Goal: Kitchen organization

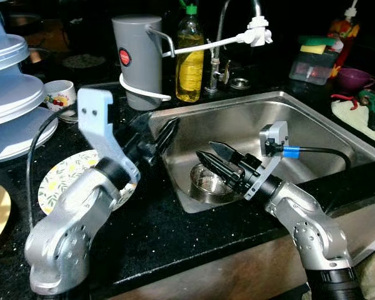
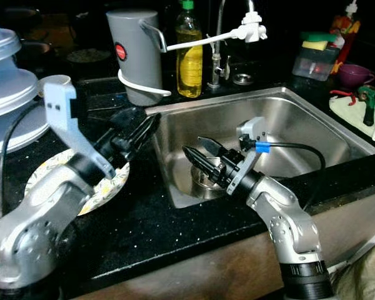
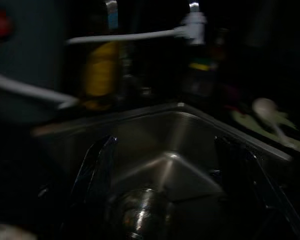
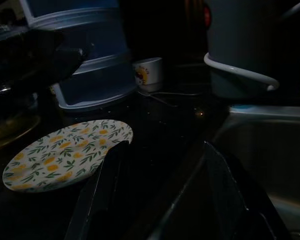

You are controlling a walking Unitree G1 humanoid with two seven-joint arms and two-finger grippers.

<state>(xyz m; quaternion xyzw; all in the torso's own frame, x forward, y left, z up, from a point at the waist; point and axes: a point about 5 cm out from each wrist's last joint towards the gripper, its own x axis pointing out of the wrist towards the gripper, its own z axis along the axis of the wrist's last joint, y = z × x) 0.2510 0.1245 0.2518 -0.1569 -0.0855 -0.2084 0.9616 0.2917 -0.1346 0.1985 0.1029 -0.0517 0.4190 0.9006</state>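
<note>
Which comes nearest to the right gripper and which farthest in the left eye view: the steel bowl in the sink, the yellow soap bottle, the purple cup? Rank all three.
From the right gripper, over the sink:
1. Steel bowl, well beneath the fingers on the sink floor.
2. Yellow soap bottle, behind the sink beside the tap.
3. Purple cup, on the far counter to the robot's right.

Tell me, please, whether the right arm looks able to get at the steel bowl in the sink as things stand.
Probably yes. The right pincer is held open over the sink, well above the steel bowl, with nothing between them. The left pincer sits at the sink's left rim, out of the way.
</note>
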